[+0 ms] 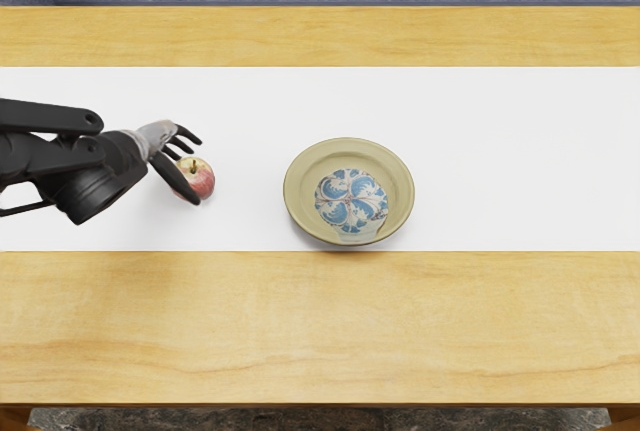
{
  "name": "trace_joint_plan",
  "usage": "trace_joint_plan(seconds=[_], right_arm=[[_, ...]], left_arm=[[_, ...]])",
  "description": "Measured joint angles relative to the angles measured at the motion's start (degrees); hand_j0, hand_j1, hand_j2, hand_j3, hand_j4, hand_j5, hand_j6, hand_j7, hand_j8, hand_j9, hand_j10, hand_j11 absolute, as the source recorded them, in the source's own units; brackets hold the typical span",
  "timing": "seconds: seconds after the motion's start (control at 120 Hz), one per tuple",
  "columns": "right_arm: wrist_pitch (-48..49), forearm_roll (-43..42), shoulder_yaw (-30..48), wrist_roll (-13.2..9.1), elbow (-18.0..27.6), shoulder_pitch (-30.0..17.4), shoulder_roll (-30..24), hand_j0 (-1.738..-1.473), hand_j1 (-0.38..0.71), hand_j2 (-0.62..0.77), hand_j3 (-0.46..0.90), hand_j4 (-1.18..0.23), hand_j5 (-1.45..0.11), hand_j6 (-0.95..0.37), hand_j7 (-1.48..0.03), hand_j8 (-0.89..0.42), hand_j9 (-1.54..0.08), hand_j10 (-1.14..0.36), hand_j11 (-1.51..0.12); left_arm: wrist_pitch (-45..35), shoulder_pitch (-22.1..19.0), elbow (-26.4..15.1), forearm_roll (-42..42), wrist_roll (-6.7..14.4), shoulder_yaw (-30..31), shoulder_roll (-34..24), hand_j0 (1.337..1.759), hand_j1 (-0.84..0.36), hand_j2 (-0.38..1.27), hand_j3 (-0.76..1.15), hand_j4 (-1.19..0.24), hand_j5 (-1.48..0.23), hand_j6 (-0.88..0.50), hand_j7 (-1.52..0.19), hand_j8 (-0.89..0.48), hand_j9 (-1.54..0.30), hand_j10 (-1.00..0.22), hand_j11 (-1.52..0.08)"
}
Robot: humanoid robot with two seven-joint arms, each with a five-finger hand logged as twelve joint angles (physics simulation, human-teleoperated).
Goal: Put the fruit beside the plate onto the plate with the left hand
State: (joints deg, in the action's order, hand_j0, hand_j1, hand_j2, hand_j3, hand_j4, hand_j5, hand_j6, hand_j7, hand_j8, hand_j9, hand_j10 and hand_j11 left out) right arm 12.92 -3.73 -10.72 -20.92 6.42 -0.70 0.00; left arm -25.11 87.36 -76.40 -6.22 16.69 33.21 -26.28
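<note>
A red and yellow apple [198, 177] sits on the white runner, a little to the left of the plate [300, 173]. The plate is olive with a blue and white pattern in its middle, and nothing lies on it. My left hand [184, 163] reaches in from the left edge and is right up against the apple's left side. Its fingers [183, 137] are spread above the apple and the thumb [187, 194] lies below it, so the hand is open. I cannot tell whether a finger touches the fruit. The right arm is out of view.
The white runner [500, 151] crosses a wooden table [320, 321] from left to right. The dark left forearm [60, 161] lies over the runner's left end. A grey floor strip shows beyond the table's far edge.
</note>
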Motion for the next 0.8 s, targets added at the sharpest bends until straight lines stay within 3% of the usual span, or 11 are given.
trace_joint_plan(seconds=[0.558,0.683,0.8], right_arm=[[0.0,0.0,0.0,0.0,0.0,0.0,0.0,-1.658,-0.35,0.0,0.0,0.0,0.0,0.0,0.0,0.0,0.0,0.0,0.0],[0.0,0.0,0.0,0.0,0.0,0.0,0.0,-1.658,-0.35,0.0,0.0,0.0,0.0,0.0,0.0,0.0,0.0,0.0,0.0],[0.0,0.0,0.0,0.0,0.0,0.0,0.0,-1.658,-0.35,0.0,0.0,0.0,0.0,0.0,0.0,0.0,0.0,0.0,0.0]], left_arm=[[-0.4,-0.3,0.2,0.0,0.0,0.2,1.4,1.658,-0.15,0.1,0.0,-0.42,-0.54,-0.42,-0.54,-0.37,-0.54,-0.42,-0.54],[-0.3,-1.2,0.2,-0.1,-0.1,0.2,1.4,1.655,-0.13,0.07,0.0,-0.43,-0.59,-0.44,-0.59,-0.39,-0.59,-0.43,-0.6],[-0.4,-1.3,0.3,-0.1,-0.1,0.2,1.5,1.656,-0.15,0.09,0.0,-0.45,-0.61,-0.41,-0.62,-0.37,-0.61,-0.45,-0.61]])
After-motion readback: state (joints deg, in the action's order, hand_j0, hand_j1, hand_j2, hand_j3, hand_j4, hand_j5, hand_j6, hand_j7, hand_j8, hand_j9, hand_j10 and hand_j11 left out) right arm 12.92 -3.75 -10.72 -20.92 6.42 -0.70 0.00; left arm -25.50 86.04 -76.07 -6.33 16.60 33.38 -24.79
